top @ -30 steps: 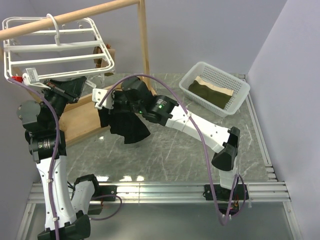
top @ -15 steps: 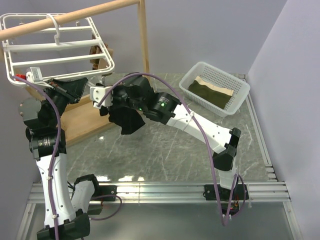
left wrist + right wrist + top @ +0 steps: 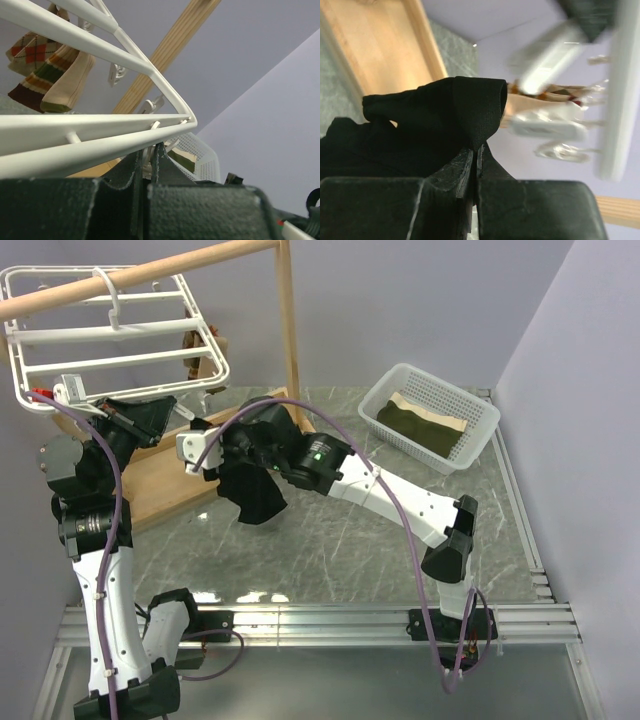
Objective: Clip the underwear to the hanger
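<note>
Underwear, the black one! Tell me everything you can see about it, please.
The underwear is plain black, soft-looking cloth with no pattern. The right pincer is shut on a folded, hemmed edge, which pokes up past its fingertips. The rest droops below in a crumpled bunch over the grey marbled table, beside the wooden stand's base. It hangs lower than the white hanger and no clip holds it yet. Whether it brushes the table is unclear.

Hanger (image 3: 75,131) rim just above left gripper (image 3: 147,152); wooden post (image 3: 167,47) beyond.
</note>
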You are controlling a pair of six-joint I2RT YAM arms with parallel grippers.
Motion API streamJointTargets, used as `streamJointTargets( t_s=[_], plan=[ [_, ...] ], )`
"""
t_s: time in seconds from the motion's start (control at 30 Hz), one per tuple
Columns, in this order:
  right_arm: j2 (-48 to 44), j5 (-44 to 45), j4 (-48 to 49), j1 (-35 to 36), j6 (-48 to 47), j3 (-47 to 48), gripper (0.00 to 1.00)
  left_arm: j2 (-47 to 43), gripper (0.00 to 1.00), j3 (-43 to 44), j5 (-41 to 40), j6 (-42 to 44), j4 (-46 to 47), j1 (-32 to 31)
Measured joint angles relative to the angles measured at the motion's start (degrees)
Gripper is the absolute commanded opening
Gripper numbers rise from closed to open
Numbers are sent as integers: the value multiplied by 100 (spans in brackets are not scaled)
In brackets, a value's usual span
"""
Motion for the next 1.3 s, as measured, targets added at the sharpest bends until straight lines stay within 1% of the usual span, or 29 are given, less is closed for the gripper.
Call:
streamJointTargets(
  t_s=[0.23,0.57,1.3],
  plan=[
    [-4,107,114,74,-299,-468,0,2,0,11,0,2,-72,0],
    [-31,164,415,90,-601,-466,0,44,0,42,11,136,-144,0],
    [-31,407,555,90,-1019,-286,0,81,0,195,33,468,-479,4]
  ],
)
